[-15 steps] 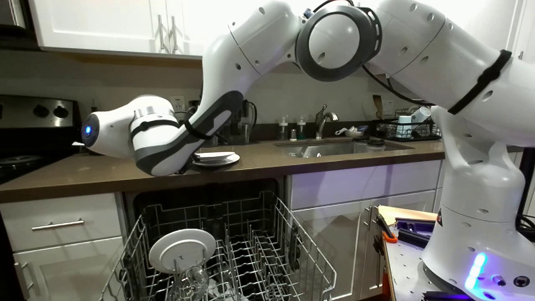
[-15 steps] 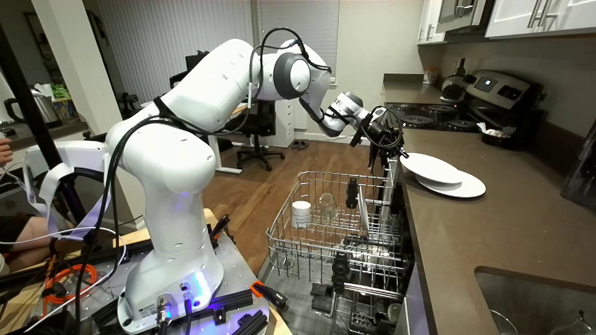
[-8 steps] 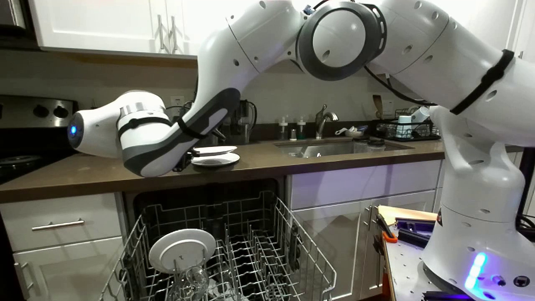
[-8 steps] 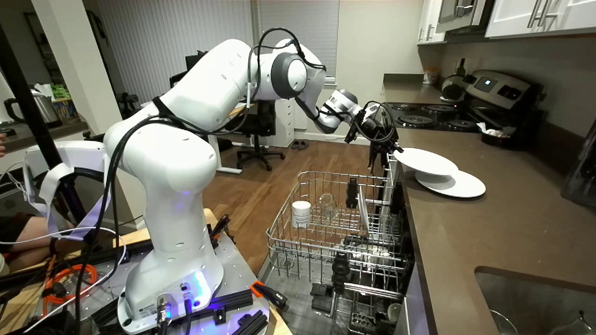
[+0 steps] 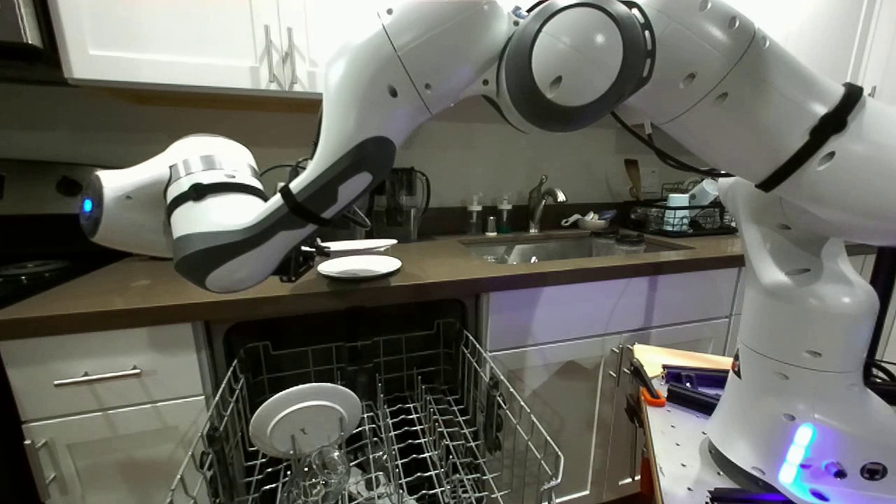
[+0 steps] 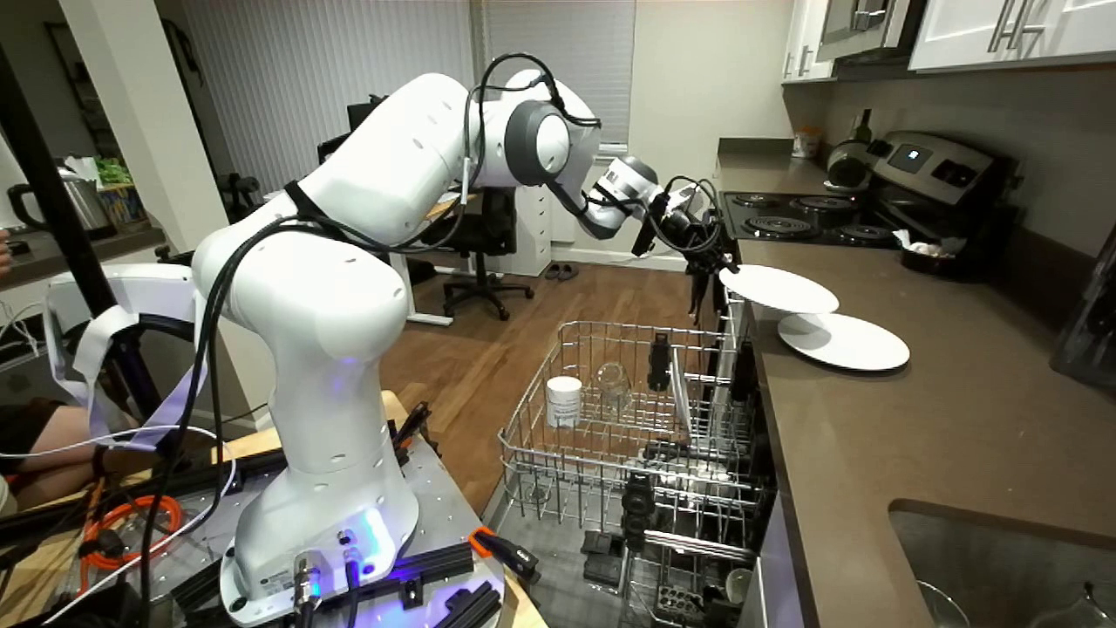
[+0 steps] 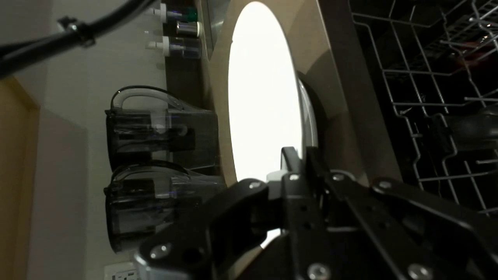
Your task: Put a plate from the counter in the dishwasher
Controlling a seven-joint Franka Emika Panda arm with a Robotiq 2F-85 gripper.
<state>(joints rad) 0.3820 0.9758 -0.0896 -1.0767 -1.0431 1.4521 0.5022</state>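
Observation:
My gripper [image 7: 301,155] is shut on the rim of a white plate [image 7: 264,89], seen glaring bright in the wrist view. In an exterior view this held plate [image 6: 779,289] hangs almost level above the brown counter [image 6: 872,436], near its edge. A second white plate [image 6: 846,342] lies flat on the counter, below and apart from the held one. The dishwasher [image 5: 413,315] stands open under the counter with its wire rack pulled out. From an exterior view the arm partly hides the fingers, and the held plate [image 5: 353,245] shows behind the lying plate.
A white dish [image 5: 304,420] leans upright in the rack, close to clear glasses [image 5: 325,476] and a white cup [image 6: 564,401]. Dark-lidded pitchers [image 7: 186,136] stand along the wall. The sink [image 5: 532,252] and stove [image 6: 811,222] flank this stretch of counter.
The held plate has risen off the lying plate and shifted toward the counter's edge, with more of the lying plate now uncovered. The arm moved along with it; the grip stayed shut.

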